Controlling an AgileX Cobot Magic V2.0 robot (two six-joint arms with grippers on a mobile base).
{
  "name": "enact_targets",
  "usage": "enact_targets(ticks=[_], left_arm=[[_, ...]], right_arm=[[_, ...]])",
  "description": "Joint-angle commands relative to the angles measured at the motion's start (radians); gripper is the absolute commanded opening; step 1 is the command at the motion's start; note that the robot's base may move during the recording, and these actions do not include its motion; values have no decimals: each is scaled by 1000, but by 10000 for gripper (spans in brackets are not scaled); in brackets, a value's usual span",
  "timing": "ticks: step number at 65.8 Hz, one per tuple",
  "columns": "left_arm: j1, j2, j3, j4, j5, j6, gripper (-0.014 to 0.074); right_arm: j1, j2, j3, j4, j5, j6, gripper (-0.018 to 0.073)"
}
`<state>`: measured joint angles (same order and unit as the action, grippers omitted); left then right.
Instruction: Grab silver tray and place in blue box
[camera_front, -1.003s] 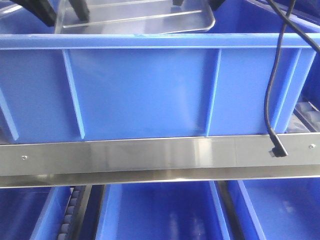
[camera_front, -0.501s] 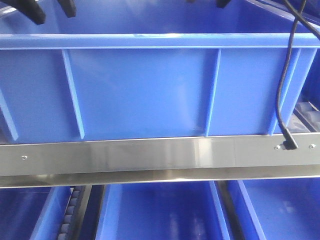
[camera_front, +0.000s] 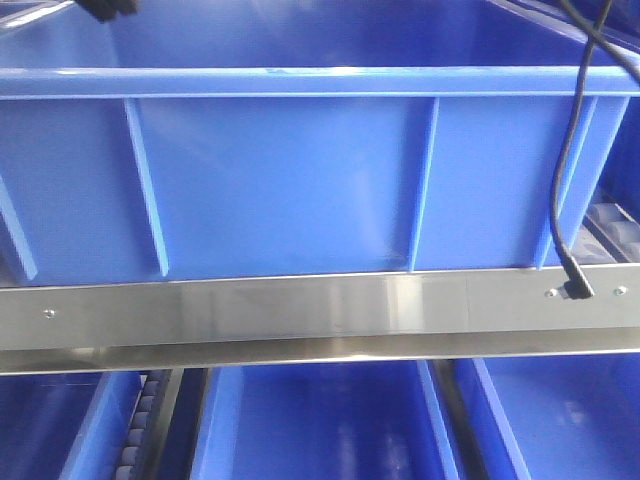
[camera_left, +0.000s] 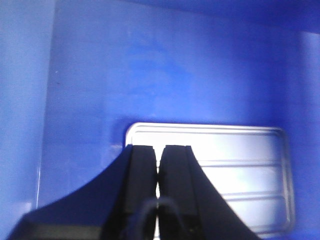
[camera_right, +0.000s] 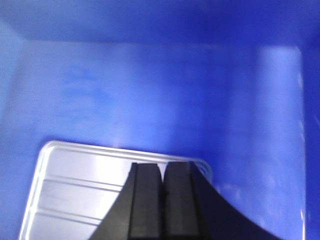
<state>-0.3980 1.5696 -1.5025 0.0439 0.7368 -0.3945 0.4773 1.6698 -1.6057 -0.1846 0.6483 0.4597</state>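
Note:
The blue box (camera_front: 300, 180) fills the front view, with its ribbed near wall towards me. The silver tray (camera_left: 240, 170) lies flat on the box floor, and its ridges show in the left wrist view. It also shows in the right wrist view (camera_right: 75, 190). My left gripper (camera_left: 158, 147) is shut and empty above the tray's left end. My right gripper (camera_right: 162, 167) is shut and empty above the tray's right end. In the front view the tray is hidden behind the box wall. Only a black piece of the left gripper (camera_front: 105, 8) shows at the top edge.
A black cable (camera_front: 565, 180) hangs over the box's right front down to a plug at the steel rail (camera_front: 300, 310) under the box. More blue crates (camera_front: 320, 420) sit on the shelf below. Box walls surround the tray on all sides.
Two seconds ago the tray was held just above the box rim. It has since gone down inside the box, out of the front view, and both grippers have risen towards the top edge.

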Motion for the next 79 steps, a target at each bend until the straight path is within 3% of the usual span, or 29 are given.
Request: enact_targets(ticks=[1,13,23,29,38,57,79], left_arm=[[-20,-103,0,-21,-69,52,-5],[-71,-256,185,-21,-237,84,-5],[-101,-393,403,55,-480,86,-5],[-100,-482,555,79,-646,86,-5],[-100,-629,743,82,-748,86,-5],[-100,-1031,1073,82,-750,86,-6],[-100,-1388,1184,82,-748,86,-6]], right_arm=[[18,-99,23,-21,-152,-92,55],[40,-243,262,-22,-409,-145,55],[41,-382,520,-53,-711,-145,55],[41,-471,648,-72,-791,-145,55],[41,-628,818,-72,-795,-145,55],[41,-1042,1104,-72,-769,-145,55],[41,-1340,1178,-72,-656,-145,55]])
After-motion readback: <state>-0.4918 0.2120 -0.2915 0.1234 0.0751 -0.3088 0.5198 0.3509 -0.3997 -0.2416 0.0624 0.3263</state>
